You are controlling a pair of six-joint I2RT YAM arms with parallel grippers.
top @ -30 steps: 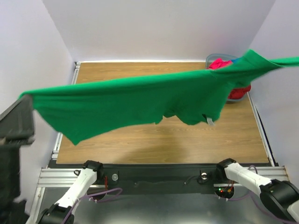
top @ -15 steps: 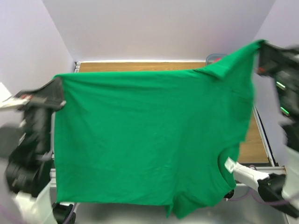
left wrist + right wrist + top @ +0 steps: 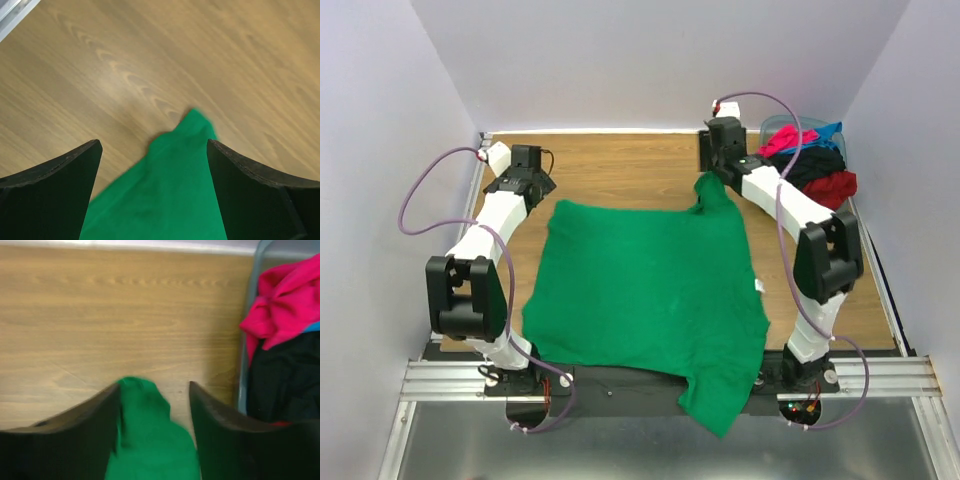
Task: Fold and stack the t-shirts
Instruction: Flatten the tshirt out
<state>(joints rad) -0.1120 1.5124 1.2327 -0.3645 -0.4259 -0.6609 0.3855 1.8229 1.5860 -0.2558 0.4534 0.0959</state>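
Observation:
The bright green t-shirt (image 3: 640,280) lies spread flat on the wooden table, and its near hem and one sleeve hang over the front edge. My left gripper (image 3: 535,180) stands open at the shirt's far left corner. In the left wrist view that green corner (image 3: 165,200) lies loose between the wide-apart fingers of the left gripper (image 3: 152,145). My right gripper (image 3: 712,160) is open over the far right corner. In the right wrist view the cloth (image 3: 150,440) lies between the fingers of the right gripper (image 3: 155,385), against the left one. Pink-red (image 3: 785,138), blue (image 3: 825,132), black (image 3: 815,165) and red (image 3: 830,188) t-shirts fill the bin.
The grey-blue bin (image 3: 770,125) stands at the table's far right corner, its rim (image 3: 250,300) just right of my right gripper. Bare wood (image 3: 620,165) shows between the two grippers at the back. White walls close in the table on three sides.
The green shirt was held stretched in the air by both grippers. It has come down flat on the table, and both grippers have opened and let go of its corners.

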